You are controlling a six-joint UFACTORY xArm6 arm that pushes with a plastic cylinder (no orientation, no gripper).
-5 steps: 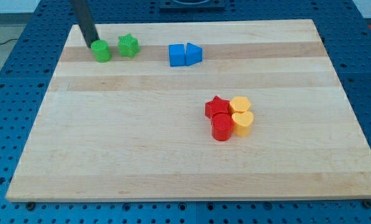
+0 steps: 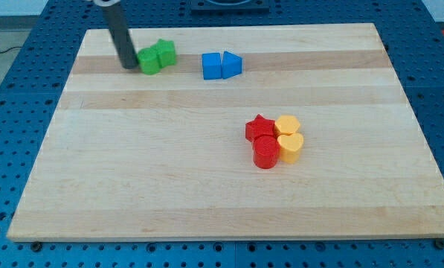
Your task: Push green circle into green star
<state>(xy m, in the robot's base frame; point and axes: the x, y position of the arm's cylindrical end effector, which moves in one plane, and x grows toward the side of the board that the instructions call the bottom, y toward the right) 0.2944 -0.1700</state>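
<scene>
The green circle (image 2: pixel 149 61) sits near the view's top left of the wooden board and touches the green star (image 2: pixel 164 52), which lies just to its upper right. My tip (image 2: pixel 127 65) is down on the board at the circle's left side, touching or nearly touching it. The dark rod rises from there to the view's top edge.
Two blue blocks, a cube (image 2: pixel 212 65) and a triangle (image 2: pixel 231 64), stand together to the right of the green pair. A cluster of a red star (image 2: pixel 259 127), red circle (image 2: pixel 265 152), yellow hexagon (image 2: pixel 287 125) and yellow heart (image 2: pixel 290 147) sits right of centre.
My tip has moved right, pushing the green circle right into the green star. The star has shifted slightly right. The other blocks have not moved.
</scene>
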